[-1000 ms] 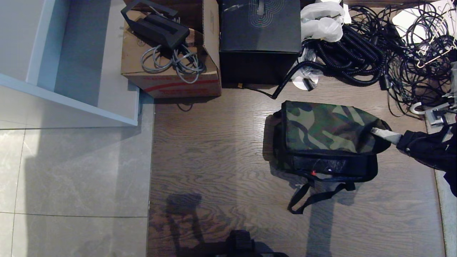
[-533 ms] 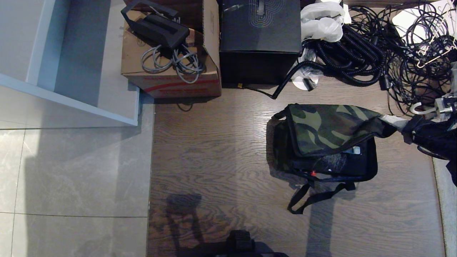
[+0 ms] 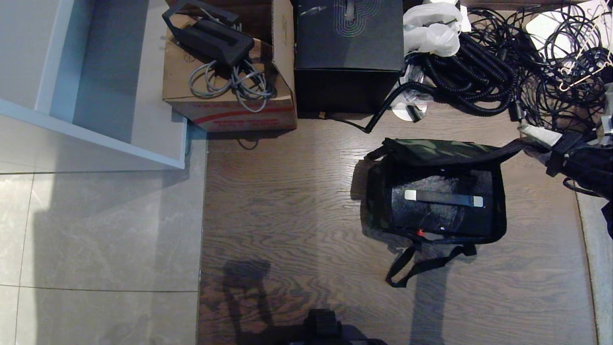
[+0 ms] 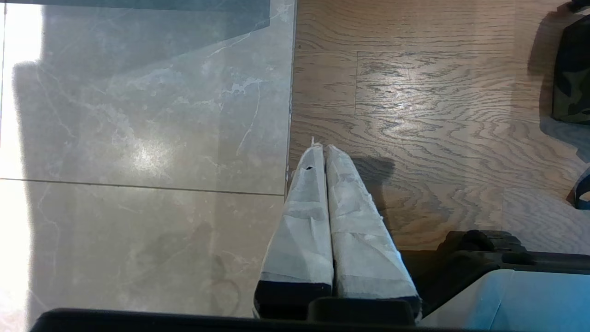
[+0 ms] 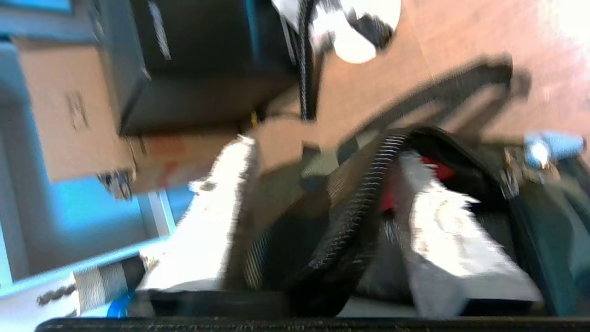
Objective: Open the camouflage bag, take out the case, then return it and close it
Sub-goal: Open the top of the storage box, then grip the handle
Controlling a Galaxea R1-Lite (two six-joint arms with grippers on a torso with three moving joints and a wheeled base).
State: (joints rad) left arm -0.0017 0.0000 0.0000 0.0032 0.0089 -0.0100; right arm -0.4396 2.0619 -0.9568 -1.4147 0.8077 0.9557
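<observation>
Inside one open camouflage bag [image 3: 433,151], one case [image 3: 443,211].

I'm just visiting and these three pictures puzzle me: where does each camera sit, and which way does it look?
Head view: on the robot's head, looking down at the floor, the open camouflage bag with the case inside; the right tool enters from the right.
Left wrist view: behind the left tool, shut, over bare floor.
Right wrist view: behind the right tool, its fingers either side of the bag's lid edge.
Shared: all three show the bag.
</observation>
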